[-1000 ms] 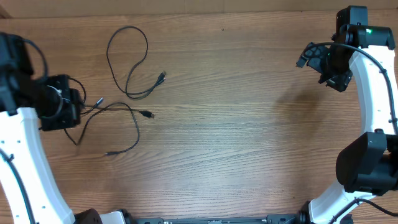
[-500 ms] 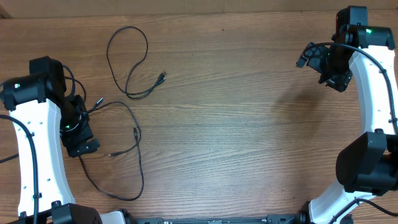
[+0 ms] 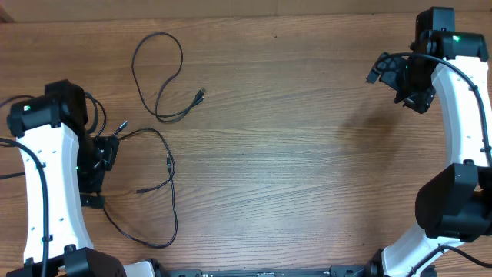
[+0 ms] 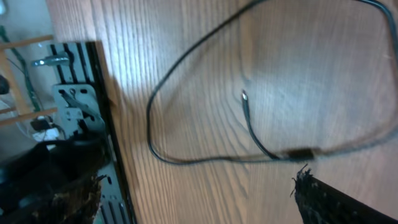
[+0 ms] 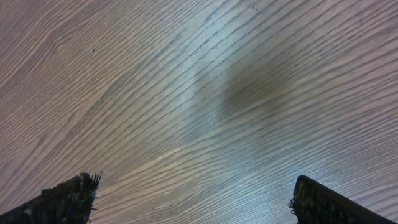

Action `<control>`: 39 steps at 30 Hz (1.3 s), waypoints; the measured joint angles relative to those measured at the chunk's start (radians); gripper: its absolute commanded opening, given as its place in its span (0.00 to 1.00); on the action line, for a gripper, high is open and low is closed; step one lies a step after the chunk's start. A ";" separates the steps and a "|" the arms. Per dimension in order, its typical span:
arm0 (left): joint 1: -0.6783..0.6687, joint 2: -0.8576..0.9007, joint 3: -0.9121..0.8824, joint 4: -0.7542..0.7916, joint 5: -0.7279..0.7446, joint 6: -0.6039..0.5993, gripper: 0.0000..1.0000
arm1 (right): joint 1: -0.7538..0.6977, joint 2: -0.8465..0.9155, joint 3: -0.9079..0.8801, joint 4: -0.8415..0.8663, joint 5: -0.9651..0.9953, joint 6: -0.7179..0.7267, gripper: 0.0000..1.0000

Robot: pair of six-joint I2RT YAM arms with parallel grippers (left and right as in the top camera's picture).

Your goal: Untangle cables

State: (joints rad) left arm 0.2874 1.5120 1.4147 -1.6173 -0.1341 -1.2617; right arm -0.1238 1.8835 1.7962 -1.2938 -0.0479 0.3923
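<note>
Our left hand [image 4: 196, 199] hangs open near the surface's [image 3: 307, 154] left edge, fingers wide apart and gripping nothing. A looped cable [image 3: 181, 60] lies at the far left corner. A second cable [image 3: 174, 204] trails just beside that hand. Our right hand [image 5: 196, 202], also open, hovers at far right.

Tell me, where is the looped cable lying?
In the overhead view, the looped cable lies on the table's far left side, just beyond the other cables by the left arm.
</note>
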 measured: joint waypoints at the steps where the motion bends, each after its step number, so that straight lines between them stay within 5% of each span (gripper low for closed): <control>1: 0.000 -0.001 -0.030 0.006 -0.007 -0.006 1.00 | 0.000 0.000 0.000 0.000 0.000 0.000 1.00; 6: 0.000 0.005 -0.301 0.165 -0.001 -0.022 0.96 | 0.000 0.000 0.000 0.000 0.000 0.000 1.00; 10: 0.000 0.007 -0.486 0.303 0.018 -0.029 0.77 | 0.000 0.000 0.000 0.001 0.000 0.000 1.00; 15: 0.000 0.007 -0.603 0.433 -0.027 -0.033 0.73 | 0.000 0.000 0.000 0.000 0.000 0.000 1.00; 18: 0.000 0.007 -0.645 0.435 -0.082 -0.034 0.59 | 0.000 0.000 0.000 0.000 0.000 0.000 1.00; 21: 0.000 0.007 -0.684 0.495 -0.153 -0.022 0.32 | 0.000 0.000 0.000 0.003 0.000 0.000 1.00; 23: 0.000 0.006 -0.710 0.554 -0.170 -0.016 0.05 | 0.000 0.000 0.000 0.008 0.000 0.000 1.00; 31: 0.000 0.007 -0.742 0.578 -0.072 -0.021 0.04 | 0.000 0.000 0.000 0.010 0.000 0.000 1.00; 34: 0.000 0.003 -0.618 0.480 0.081 -0.021 0.04 | 0.000 0.000 0.000 0.010 0.000 0.000 1.00; 39: 0.000 -0.010 -0.506 0.527 0.320 -0.026 0.05 | 0.000 0.000 0.000 0.010 0.000 0.000 1.00</control>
State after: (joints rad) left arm 0.2874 1.5017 0.9085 -1.0901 0.1860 -1.2873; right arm -0.1238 1.8835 1.7962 -1.2842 -0.0475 0.3920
